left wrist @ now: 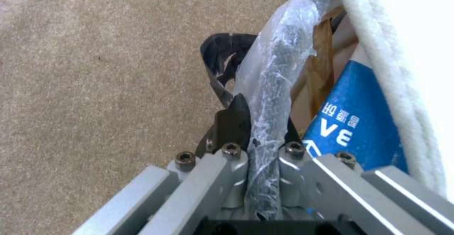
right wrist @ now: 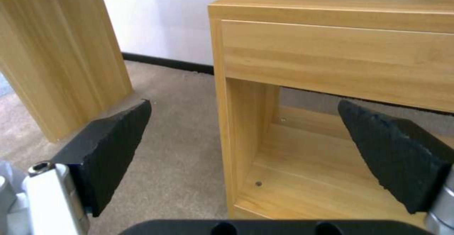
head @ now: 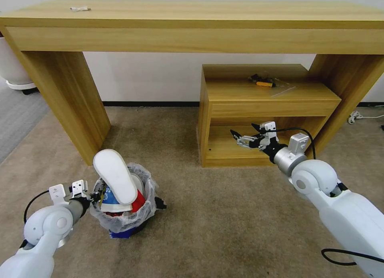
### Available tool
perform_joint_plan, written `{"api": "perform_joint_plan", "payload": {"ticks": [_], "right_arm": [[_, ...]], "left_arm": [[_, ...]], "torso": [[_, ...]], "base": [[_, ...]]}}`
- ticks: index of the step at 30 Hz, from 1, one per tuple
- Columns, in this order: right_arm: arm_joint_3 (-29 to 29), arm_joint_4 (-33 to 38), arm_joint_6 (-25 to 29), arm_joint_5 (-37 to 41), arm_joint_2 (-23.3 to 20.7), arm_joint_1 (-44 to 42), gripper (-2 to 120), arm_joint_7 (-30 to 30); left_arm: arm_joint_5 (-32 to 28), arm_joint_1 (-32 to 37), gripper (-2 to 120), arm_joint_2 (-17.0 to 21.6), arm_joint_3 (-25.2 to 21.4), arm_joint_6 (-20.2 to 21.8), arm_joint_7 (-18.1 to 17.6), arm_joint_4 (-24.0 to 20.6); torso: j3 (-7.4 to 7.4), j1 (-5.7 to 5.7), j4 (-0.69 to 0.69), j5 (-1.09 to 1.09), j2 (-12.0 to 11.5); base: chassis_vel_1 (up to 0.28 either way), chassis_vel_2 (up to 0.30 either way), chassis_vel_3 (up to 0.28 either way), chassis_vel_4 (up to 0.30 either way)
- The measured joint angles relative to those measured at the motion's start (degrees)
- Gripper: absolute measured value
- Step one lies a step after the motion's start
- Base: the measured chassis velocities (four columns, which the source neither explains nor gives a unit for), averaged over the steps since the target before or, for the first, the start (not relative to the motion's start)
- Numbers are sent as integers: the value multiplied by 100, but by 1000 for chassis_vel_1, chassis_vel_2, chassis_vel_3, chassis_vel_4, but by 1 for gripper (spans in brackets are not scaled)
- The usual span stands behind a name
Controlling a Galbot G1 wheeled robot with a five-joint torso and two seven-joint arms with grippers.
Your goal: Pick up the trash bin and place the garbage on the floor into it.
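Down on the beige floor [head: 224, 214], the trash bin [head: 124, 222] stands before a long wooden table [head: 192, 26]; the left gripper [head: 94, 197] pinches its bagged rim, while the right gripper [head: 236, 137] hangs spread by a low cabinet [head: 272, 106].

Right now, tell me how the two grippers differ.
The left gripper is shut on the trash bin rim and its plastic liner; the right gripper is open and empty. The left sits low beside the bin; the right hovers before the small wooden cabinet. Both have dark pads.
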Motion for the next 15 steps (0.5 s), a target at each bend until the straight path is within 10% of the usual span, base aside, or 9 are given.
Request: {"api": "perform_joint_plan", "payload": {"ticks": [8, 15], "right_arm": [[-30, 3, -5, 34, 11, 11, 100, 37], [-88, -9, -7, 31, 50, 7, 100, 63]], "left_arm": [[21, -17, 1, 0, 2, 0, 18, 62], [84, -10, 31, 17, -48, -1, 52, 114]], "torso": [[0, 0, 0, -1, 0], [0, 0, 0, -1, -1]], "base": [[0, 0, 0, 0], [0, 0, 0, 0]]}}
